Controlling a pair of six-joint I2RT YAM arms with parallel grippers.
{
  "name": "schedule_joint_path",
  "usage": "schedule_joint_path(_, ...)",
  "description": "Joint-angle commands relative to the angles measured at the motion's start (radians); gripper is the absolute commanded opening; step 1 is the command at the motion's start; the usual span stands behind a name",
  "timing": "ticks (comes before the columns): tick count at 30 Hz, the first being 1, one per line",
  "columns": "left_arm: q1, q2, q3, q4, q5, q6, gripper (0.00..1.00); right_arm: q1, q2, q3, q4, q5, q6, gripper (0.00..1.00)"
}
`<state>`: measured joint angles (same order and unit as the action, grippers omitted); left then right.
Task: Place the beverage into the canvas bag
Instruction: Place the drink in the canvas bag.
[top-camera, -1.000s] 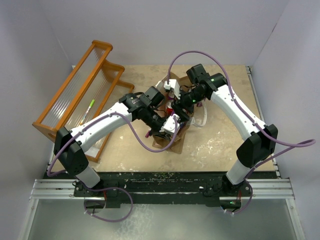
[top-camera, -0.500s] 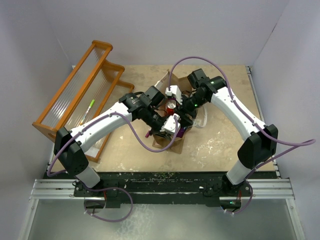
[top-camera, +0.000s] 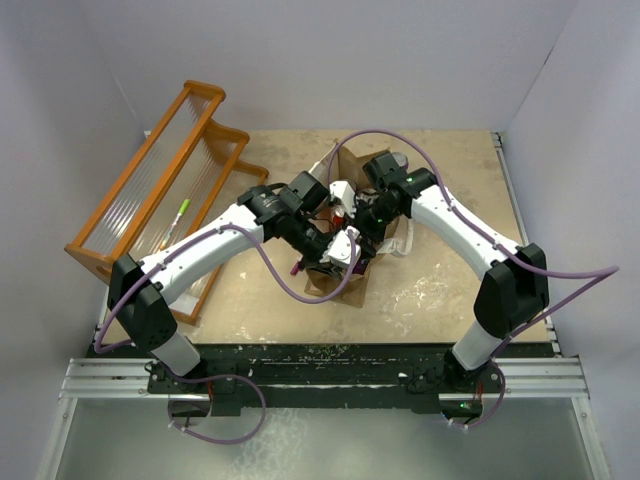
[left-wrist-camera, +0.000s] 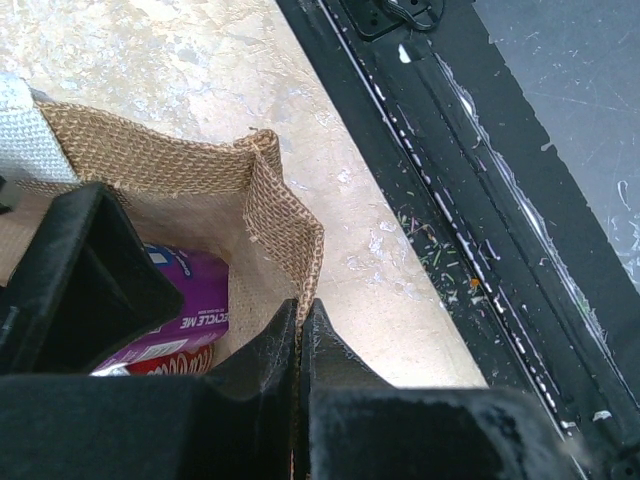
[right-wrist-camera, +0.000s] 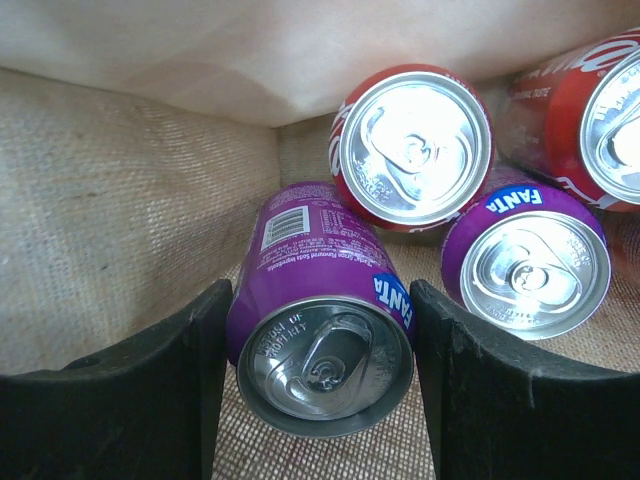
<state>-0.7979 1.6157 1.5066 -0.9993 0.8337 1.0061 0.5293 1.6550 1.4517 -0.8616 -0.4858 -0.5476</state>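
The canvas bag (top-camera: 335, 290) stands open in the middle of the table. My left gripper (left-wrist-camera: 298, 306) is shut on its woven rim (left-wrist-camera: 285, 215) at a corner. My right gripper (right-wrist-camera: 320, 300) is down inside the bag, its fingers pressed on both sides of the beverage, a purple Fanta can (right-wrist-camera: 320, 330) with its top toward the camera. Beside it in the bag stand a red can (right-wrist-camera: 415, 145), another purple Fanta can (right-wrist-camera: 527, 262) and a second red can (right-wrist-camera: 600, 120). In the top view both grippers, left (top-camera: 345, 250) and right (top-camera: 345, 205), meet over the bag.
An orange slatted rack (top-camera: 160, 180) stands at the table's left side. A white bag handle (top-camera: 405, 240) hangs out to the right. The black front rail (left-wrist-camera: 470, 200) runs close by the bag. The bag's cloth wall (right-wrist-camera: 120, 210) is just left of my right fingers.
My right arm has lowered into the bag with the purple can. The left gripper has kept its hold on the rim.
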Motion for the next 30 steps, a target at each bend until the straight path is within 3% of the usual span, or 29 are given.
schedule_joint_path(1, 0.032, -0.003, 0.002, -0.022, -0.029, -0.009, 0.03, 0.005, -0.002, -0.019, 0.072, 0.107, 0.082, 0.0)
schedule_joint_path(14, 0.044, -0.004, -0.002, -0.021, -0.007, 0.009, 0.02, 0.005, -0.008, -0.132, 0.259, 0.194, 0.114, 0.0)
schedule_joint_path(21, 0.046, -0.002, -0.003, -0.021, 0.002, 0.006, 0.02, 0.004, 0.026, -0.158, 0.253, 0.191, 0.116, 0.0)
schedule_joint_path(30, 0.049, -0.015, -0.018, -0.034, 0.066, 0.006, 0.02, 0.005, 0.014, -0.195, 0.4, 0.264, 0.207, 0.0)
